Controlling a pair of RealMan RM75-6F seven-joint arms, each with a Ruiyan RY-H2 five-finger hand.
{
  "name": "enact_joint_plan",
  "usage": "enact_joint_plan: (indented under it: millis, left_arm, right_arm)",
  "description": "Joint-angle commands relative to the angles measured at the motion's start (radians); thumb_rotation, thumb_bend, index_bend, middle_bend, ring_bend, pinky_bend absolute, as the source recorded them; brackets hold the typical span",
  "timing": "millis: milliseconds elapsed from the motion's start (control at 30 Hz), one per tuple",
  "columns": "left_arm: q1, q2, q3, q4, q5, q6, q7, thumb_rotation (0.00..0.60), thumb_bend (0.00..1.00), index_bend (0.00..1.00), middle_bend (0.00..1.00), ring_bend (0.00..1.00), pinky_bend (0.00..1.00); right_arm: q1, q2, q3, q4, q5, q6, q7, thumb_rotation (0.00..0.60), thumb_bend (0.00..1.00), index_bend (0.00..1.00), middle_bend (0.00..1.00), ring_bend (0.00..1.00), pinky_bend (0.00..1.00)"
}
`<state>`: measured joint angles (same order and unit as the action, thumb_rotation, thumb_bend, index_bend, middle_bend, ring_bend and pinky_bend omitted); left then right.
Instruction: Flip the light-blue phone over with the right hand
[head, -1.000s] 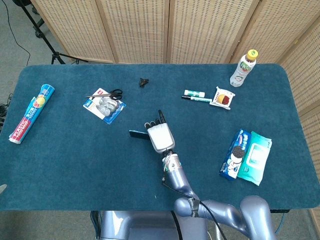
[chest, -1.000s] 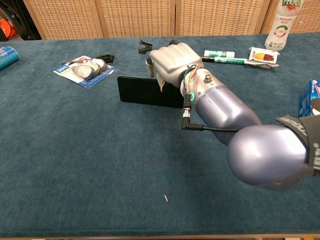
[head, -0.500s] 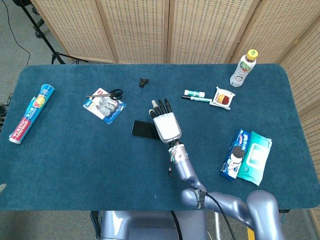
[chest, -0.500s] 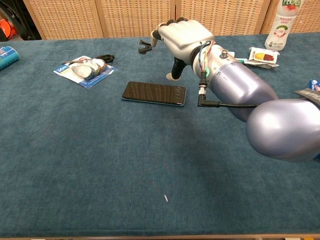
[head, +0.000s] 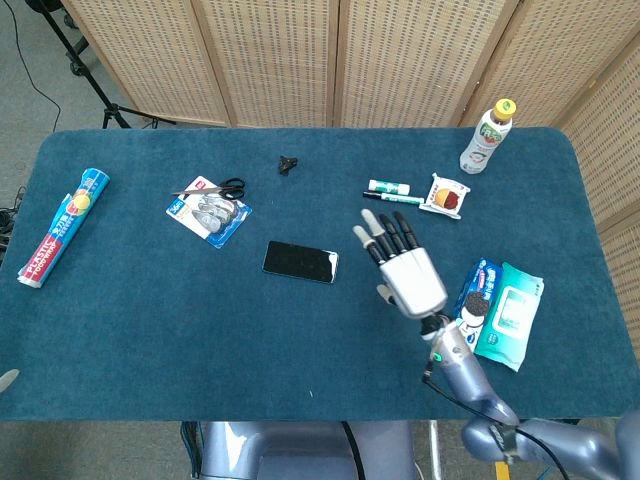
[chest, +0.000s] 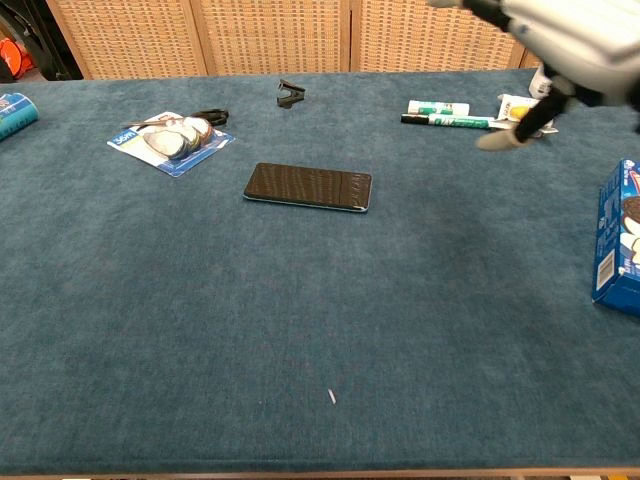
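Note:
The light-blue phone lies flat near the middle of the table, its dark screen side up; in the chest view the phone shows a thin light-blue edge. My right hand hovers to the right of it, fingers spread and holding nothing, well apart from the phone. The chest view catches only part of that right hand at the top right corner. Only a fingertip of my left hand shows, at the left edge of the head view.
A blister pack with scissors lies left of the phone, a black clip behind it. Markers, a snack packet and a bottle stand at the back right. A cookie pack and wipes sit right; a tube far left.
The phone went from standing on its edge in my right hand to lying flat. The hand let it go, opened and drew away to the right.

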<state>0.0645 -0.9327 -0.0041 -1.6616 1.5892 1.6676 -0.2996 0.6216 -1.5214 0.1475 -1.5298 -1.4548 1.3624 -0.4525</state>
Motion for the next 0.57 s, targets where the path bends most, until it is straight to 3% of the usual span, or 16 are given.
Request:
enact_joint_plan:
  millis: [33, 367, 567]
  left_arm:
    - [-0.002, -0.006, 0.000, -0.003, -0.001, -0.003, 0.013, 0.600, 0.00, 0.00, 0.00, 0.00, 0.01]
    - [-0.003, -0.026, -0.001, -0.008, 0.005, -0.001, 0.067, 0.600, 0.00, 0.00, 0.00, 0.00, 0.01]
    - [-0.006, -0.032, 0.005, -0.013, 0.015, -0.007, 0.095, 0.600, 0.00, 0.00, 0.00, 0.00, 0.01]
  right_arm:
    - [-0.104, 0.105, -0.084, -0.053, -0.065, 0.091, 0.098, 0.600, 0.00, 0.05, 0.00, 0.00, 0.00]
    - [-0.316, 0.244, -0.165, -0.036, -0.088, 0.282, 0.222, 0.600, 0.00, 0.05, 0.00, 0.00, 0.00]
    - [-0.364, 0.293, -0.178, -0.069, -0.089, 0.279, 0.287, 0.600, 0.00, 0.05, 0.00, 0.00, 0.00]
